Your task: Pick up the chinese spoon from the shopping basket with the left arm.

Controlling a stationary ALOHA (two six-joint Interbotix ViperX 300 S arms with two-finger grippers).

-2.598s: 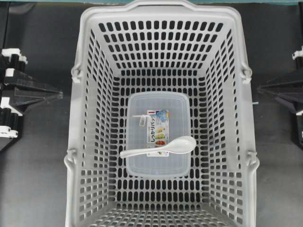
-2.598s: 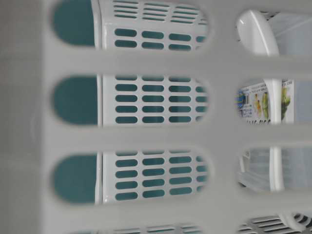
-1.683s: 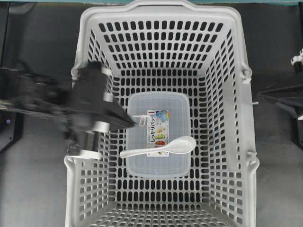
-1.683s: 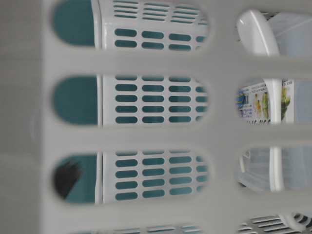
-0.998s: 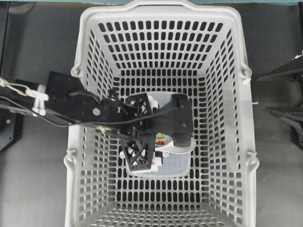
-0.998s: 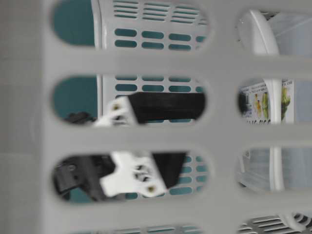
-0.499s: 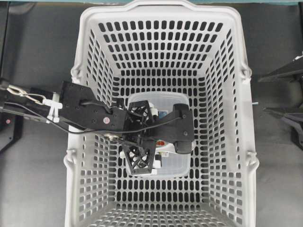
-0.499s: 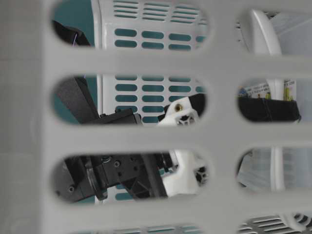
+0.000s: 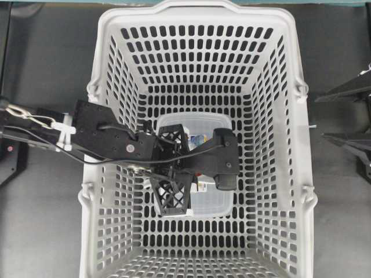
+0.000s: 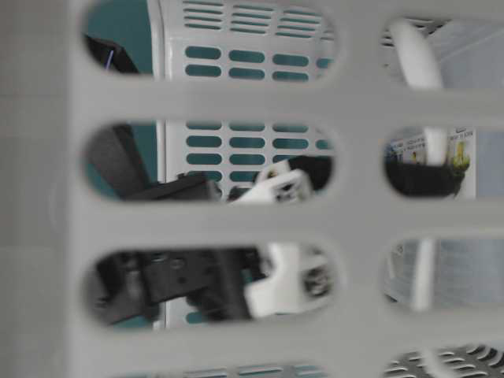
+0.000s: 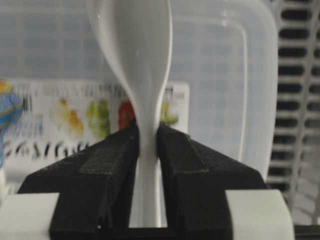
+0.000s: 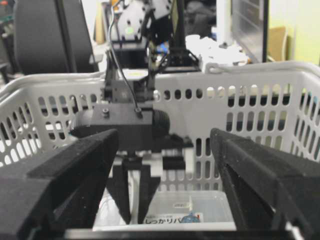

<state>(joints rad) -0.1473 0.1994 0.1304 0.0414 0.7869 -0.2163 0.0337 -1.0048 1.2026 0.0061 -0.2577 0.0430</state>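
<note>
The white chinese spoon point(image 11: 131, 45) lies over the clear lidded container point(image 11: 220, 75) on the floor of the grey shopping basket point(image 9: 197, 8). My left gripper point(image 11: 147, 135) is shut on the spoon's handle, with both black fingers pressed against it. In the overhead view the left gripper point(image 9: 174, 174) and wrist cover nearly all of the spoon. The table-level view shows the spoon point(image 10: 413, 55) through the basket slots. My right gripper point(image 12: 165, 137) is open and empty, outside the basket at the overhead view's right edge point(image 9: 333, 116).
The container point(image 9: 200, 123) with a colourful label sits mid-floor in the basket. The tall slotted basket walls point(image 12: 250, 70) surround the left arm. The dark table point(image 9: 40, 231) lies on both sides of the basket.
The left arm swung in from the left, dropped into the basket over the spoon, and its fingers closed on the handle. The spoon has shifted slightly in the table-level view.
</note>
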